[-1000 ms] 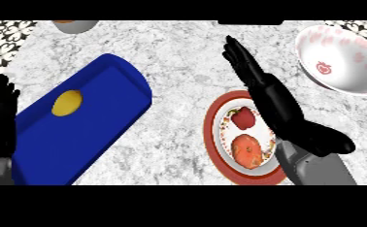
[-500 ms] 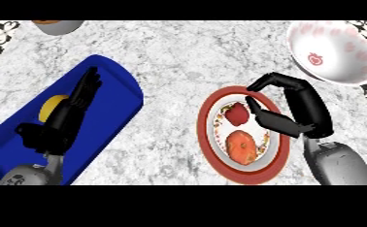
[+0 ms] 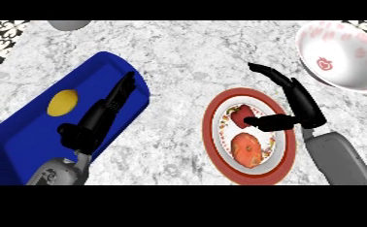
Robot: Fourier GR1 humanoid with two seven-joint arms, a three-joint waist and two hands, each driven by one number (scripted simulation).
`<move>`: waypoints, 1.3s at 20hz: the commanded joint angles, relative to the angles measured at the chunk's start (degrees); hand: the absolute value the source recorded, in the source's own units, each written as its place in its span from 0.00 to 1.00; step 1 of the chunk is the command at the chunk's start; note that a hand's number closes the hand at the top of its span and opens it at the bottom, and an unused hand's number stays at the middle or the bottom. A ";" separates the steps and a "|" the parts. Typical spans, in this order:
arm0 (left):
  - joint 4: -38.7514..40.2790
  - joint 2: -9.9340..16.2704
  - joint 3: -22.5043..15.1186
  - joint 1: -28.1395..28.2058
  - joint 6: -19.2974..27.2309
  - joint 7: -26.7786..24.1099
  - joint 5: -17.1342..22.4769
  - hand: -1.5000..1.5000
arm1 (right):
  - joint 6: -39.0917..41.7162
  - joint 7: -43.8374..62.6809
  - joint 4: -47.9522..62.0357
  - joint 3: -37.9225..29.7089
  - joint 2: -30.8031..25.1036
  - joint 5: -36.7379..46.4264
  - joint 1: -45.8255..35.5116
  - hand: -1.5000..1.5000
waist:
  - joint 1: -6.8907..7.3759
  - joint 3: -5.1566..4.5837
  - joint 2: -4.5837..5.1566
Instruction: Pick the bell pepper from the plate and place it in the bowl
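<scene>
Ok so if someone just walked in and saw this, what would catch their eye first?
Probably the big blue tray at the left, with a yellow fruit on it and the left hand stretched over its edge. Next, the red-rimmed plate at lower right holding a red bell pepper and an orange fruit, with the right hand reaching in from the side. A white bowl sits top right.

Right hand (image 3: 301, 107) (thumb extended) touches bell pepper (image 3: 241, 116).

Grey forearms, black hands, slim fingers (image 3: 123, 88)
</scene>
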 commanded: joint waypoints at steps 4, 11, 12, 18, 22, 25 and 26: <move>-0.59 -0.62 -0.43 0.89 0.44 0.16 -1.16 0.50 | 6.24 15.90 -0.54 6.92 -10.86 14.23 -6.73 0.00 | 0.62 -0.19 -0.45; 0.29 -0.24 0.36 0.46 -1.89 0.69 0.18 0.50 | 32.90 35.68 -8.26 13.31 -14.53 9.34 -13.04 0.00 | -0.13 -0.24 -0.69; -0.38 -1.27 -0.38 -0.50 -0.33 0.55 -1.67 0.50 | 35.72 39.60 -8.27 12.73 -13.08 7.94 -16.42 0.00 | 0.26 -0.19 -0.59; -2.42 -1.42 1.76 3.39 -1.87 0.18 -1.43 0.50 | 42.94 52.98 -14.72 11.00 -7.81 4.00 -14.12 0.00 | 0.04 -0.02 -0.37; -0.35 -1.44 4.17 1.35 -4.99 1.78 -1.78 0.50 | 41.01 53.41 -12.34 12.83 -2.50 10.50 -11.93 0.00 | 0.15 0.01 -0.21; -2.63 -5.11 1.24 3.08 -2.28 2.23 -7.04 0.50 | 43.67 51.25 -15.23 10.46 -3.73 12.29 -8.75 0.00 | 0.08 0.03 -0.26; -3.03 -4.66 3.55 1.38 -3.99 4.36 -4.89 0.50 | 44.87 52.36 -19.60 8.12 -5.00 11.32 -7.84 0.00 | -0.08 0.02 -0.29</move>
